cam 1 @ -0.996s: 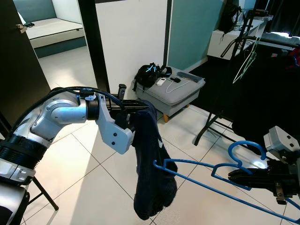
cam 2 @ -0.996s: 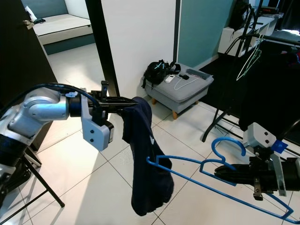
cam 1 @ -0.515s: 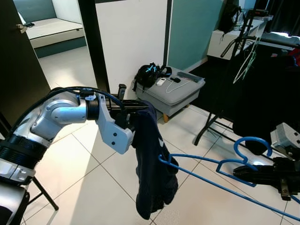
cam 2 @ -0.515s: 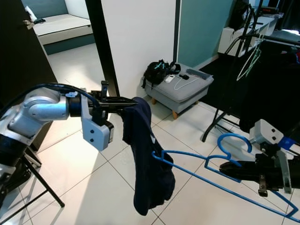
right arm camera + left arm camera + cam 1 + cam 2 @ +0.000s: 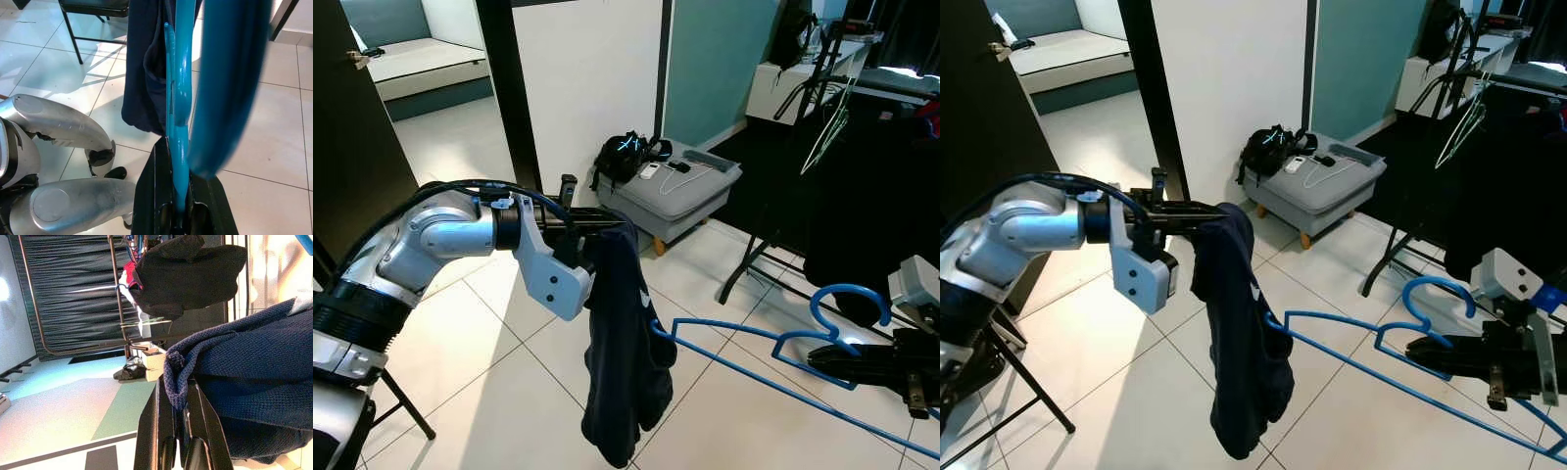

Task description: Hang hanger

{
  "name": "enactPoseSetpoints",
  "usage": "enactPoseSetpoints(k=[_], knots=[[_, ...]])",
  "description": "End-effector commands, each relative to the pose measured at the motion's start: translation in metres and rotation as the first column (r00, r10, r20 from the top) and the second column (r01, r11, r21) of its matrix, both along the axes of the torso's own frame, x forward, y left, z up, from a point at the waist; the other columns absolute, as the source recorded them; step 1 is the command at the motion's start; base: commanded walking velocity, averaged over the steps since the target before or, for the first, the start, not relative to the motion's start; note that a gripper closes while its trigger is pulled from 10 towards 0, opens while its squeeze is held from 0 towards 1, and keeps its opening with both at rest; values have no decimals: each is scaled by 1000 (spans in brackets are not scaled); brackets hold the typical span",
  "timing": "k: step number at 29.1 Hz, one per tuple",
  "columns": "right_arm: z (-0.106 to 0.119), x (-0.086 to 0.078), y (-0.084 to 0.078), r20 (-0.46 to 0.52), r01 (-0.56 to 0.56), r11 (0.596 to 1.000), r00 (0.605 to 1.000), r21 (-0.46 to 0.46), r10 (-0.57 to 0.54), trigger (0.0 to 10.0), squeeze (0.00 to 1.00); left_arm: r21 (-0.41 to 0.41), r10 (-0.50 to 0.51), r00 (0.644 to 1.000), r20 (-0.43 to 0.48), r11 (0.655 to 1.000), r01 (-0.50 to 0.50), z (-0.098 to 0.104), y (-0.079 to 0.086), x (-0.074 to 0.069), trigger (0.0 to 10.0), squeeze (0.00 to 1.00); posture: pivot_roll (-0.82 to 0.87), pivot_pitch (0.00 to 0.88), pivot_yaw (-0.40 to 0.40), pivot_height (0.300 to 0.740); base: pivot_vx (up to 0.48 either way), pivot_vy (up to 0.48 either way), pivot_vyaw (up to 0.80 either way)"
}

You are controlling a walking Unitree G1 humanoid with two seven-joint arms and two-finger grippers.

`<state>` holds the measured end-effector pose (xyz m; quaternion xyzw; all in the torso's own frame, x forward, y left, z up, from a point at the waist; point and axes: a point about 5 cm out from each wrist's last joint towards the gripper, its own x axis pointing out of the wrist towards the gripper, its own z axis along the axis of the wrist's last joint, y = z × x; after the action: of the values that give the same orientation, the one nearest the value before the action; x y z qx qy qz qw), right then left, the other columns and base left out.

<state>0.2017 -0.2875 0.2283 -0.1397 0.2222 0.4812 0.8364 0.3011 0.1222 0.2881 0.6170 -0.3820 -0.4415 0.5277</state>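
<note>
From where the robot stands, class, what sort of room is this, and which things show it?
Probably a home bedroom or dressing area: a black metal clothes rack, a grey padded footstool and a white tiled floor.

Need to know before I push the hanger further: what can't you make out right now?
- Blue hanger: far shoulder cut off by the left eye view's lower right edge.
- Hanger tip: hidden in the navy garment folds; whether it is threaded, cannot tell.
- Small black item on the grey ottoman: what it is, cannot tell.

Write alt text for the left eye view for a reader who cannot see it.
The left tool holds up a dark blue garment, while the right tool grips a blue hanger whose far tip touches the cloth. Behind stand a grey footstool and a black clothes rack on white tiles.
</note>
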Motion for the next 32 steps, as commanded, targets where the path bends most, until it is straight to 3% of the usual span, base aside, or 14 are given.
enactPoseSetpoints(k=[1, 16, 25, 27, 31, 32], knots=[[2, 1, 1, 12, -9, 1000, 1000, -9, 9, 10000, 0, -14, -11, 1000, 15, 1000, 12, 6, -4, 0, 10000, 0, -50, 0, 37, 735, 0, 0, 0], [-8, 8, 12, 11, -31, 999, 999, -20, 31, 10000, 0, -31, -27, 1000, 15, 999, 28, 8, -9, -2, 10000, 0, -51, 0, 34, 735, 0, 0, 0], [-14, 29, 24, 136, 31, 998, 990, -59, -23, 10000, 0, -88, -79, 997, -17, 993, 77, 13, -22, -9, 10000, 0, -54, 0, 34, 735, 0, 0, 0], [-16, 39, 35, 185, 37, 998, 982, -42, -28, 10000, 0, -103, -92, 995, -27, 991, 89, 15, -26, -11, 10000, 0, -51, 0, 33, 735, 0, 0, 0], [-16, 41, 39, 197, 35, 999, 980, -37, -27, 10000, 0, -105, -93, 995, -30, 990, 90, 16, -26, -11, 10000, 0, -51, 0, 33, 735, 0, 0, 0], [-17, 43, 46, 203, 18, 1000, 979, -18, -13, 10000, 0, -105, -91, 995, -35, 991, 86, 15, -27, -10, 10000, 0, -55, 0, 38, 735, 0, 0, 0]])
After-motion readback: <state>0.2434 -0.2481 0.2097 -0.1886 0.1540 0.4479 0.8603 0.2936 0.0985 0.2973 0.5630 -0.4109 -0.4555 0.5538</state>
